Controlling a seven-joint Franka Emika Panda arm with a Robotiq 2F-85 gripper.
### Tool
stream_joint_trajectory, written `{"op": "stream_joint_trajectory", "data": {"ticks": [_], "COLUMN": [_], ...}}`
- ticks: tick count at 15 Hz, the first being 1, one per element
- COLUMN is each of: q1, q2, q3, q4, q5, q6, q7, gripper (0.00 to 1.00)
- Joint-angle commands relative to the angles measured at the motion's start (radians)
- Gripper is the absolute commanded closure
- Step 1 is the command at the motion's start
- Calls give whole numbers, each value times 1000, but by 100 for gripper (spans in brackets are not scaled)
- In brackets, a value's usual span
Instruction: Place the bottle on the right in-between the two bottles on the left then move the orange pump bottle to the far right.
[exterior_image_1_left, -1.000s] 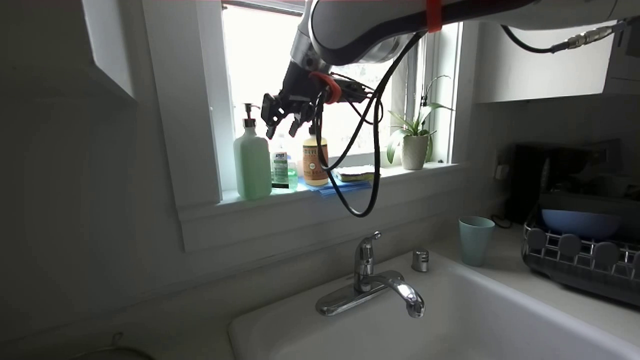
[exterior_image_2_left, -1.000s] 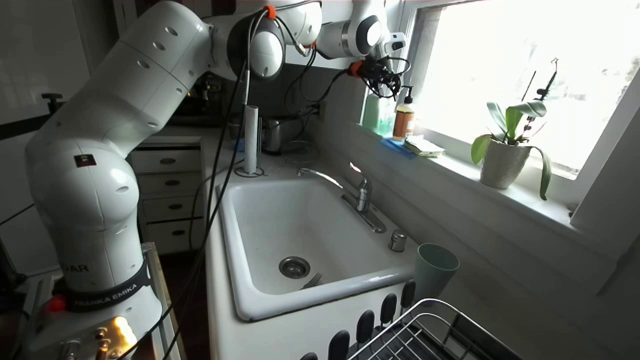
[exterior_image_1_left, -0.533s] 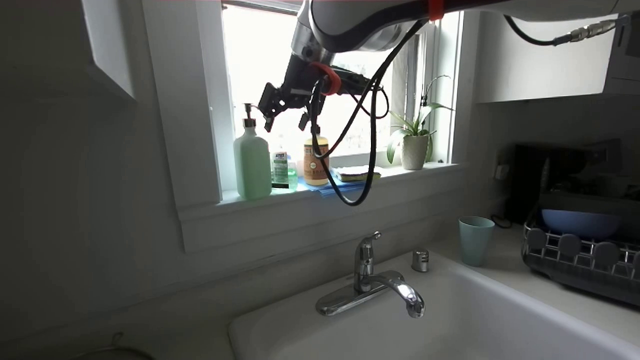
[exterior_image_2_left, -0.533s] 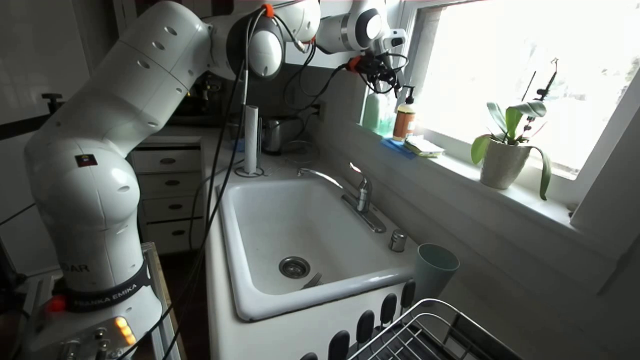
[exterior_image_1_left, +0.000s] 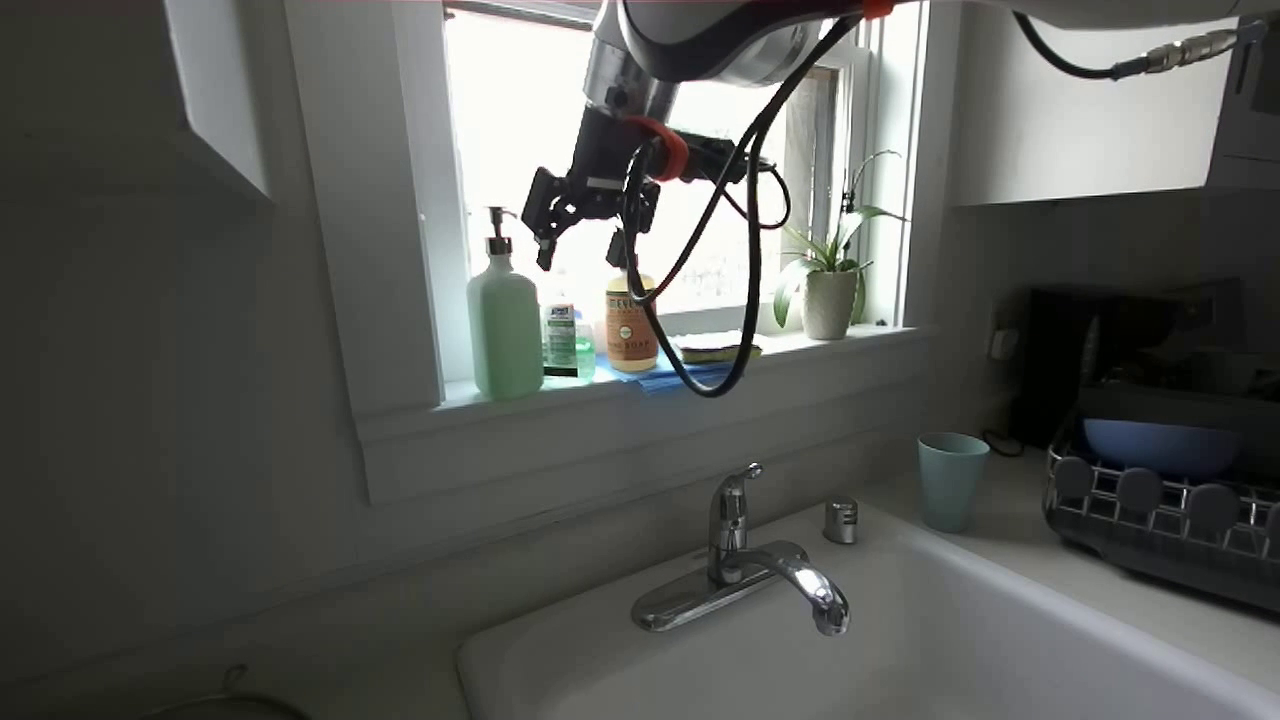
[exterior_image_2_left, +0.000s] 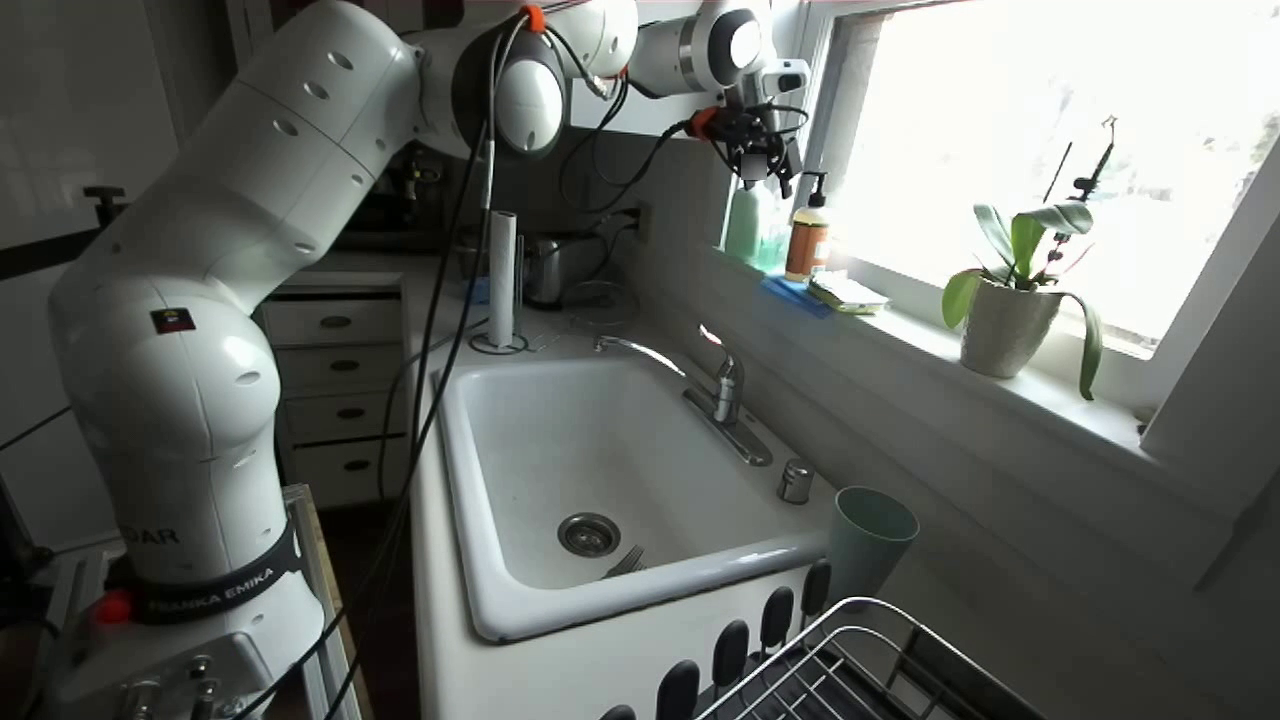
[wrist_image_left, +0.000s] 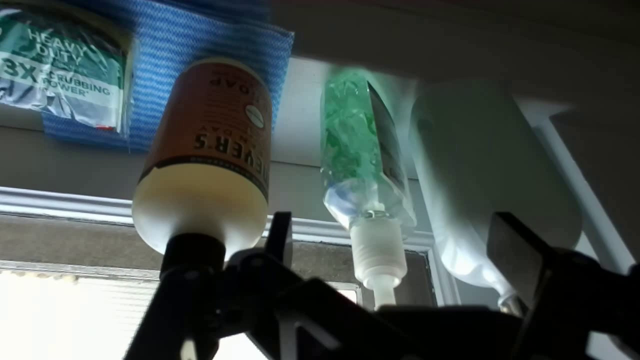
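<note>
Three bottles (exterior_image_1_left: 506, 335), one plant (exterior_image_2_left: 1026, 248), one cup (exterior_image_1_left: 951, 485)

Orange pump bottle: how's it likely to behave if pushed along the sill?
The orange pump bottle is upright and tall for its base, so a high push may tip it. Its round body would probably roll if toppled. The blue cloth under it might drag or bunch.

sanitizer (exterior_image_1_left: 560, 340) — between dispenser (exterior_image_1_left: 506, 335) and soap (exterior_image_1_left: 630, 335)
</note>
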Motion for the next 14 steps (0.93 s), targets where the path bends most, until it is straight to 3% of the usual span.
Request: {"op": "stream_joint_trajectory", "data": {"ticks": [1, 8, 14], "q1": [2, -10, -48], "q2": [-36, -111, -73], "q3": [14, 1, -43], "q4": [19, 63, 117], "q5": [22, 1, -5], "q6": [-115, -226, -187], "q7": [5, 5, 68], "gripper": [0, 0, 0]}}
